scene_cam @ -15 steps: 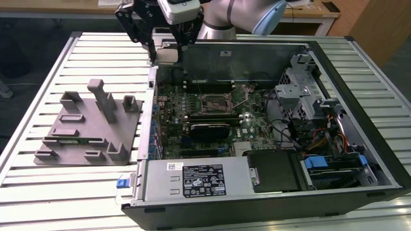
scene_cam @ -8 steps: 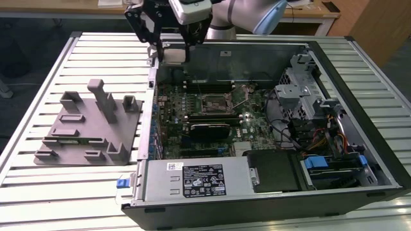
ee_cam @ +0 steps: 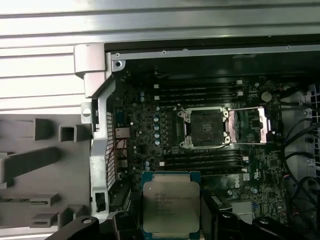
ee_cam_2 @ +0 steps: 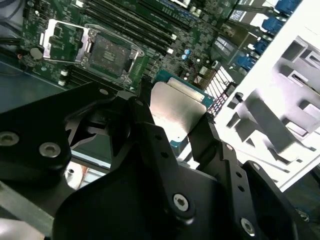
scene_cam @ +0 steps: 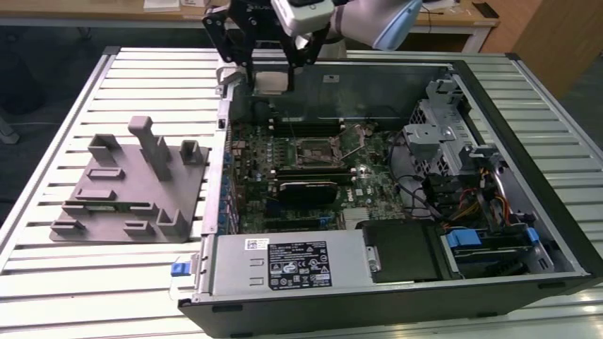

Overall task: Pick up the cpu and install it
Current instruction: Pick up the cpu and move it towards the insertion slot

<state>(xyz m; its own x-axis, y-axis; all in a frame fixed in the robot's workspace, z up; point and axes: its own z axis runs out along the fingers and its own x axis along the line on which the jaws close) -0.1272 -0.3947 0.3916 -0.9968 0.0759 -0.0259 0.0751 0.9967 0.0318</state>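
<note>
My gripper (scene_cam: pixel 270 70) is shut on the cpu (scene_cam: pixel 270 80), holding it by two opposite edges above the back left corner of the open computer case, in the exterior view. In both wrist views the cpu (ee_cam_2: pixel 177 110) (ee_cam: pixel 171 202) shows its silver top with a greenish rim between the black fingers (ee_cam_2: pixel 145 125). The motherboard socket (scene_cam: pixel 315 150) (ee_cam: pixel 207 128) (ee_cam_2: pixel 107 50) lies bare, with its metal load plate (ee_cam: pixel 260 125) flipped open to one side. The cpu hangs well above the board and off to the side of the socket, touching nothing else.
The open case (scene_cam: pixel 527 106) lies on a slatted metal table (scene_cam: pixel 113 296). A grey fixture block (scene_cam: pixel 132 187) with upright posts sits at the exterior view's left of the case. Inside are a power supply (scene_cam: pixel 282 261), a drive cage (scene_cam: pixel 443 134) and cables (scene_cam: pixel 471 205).
</note>
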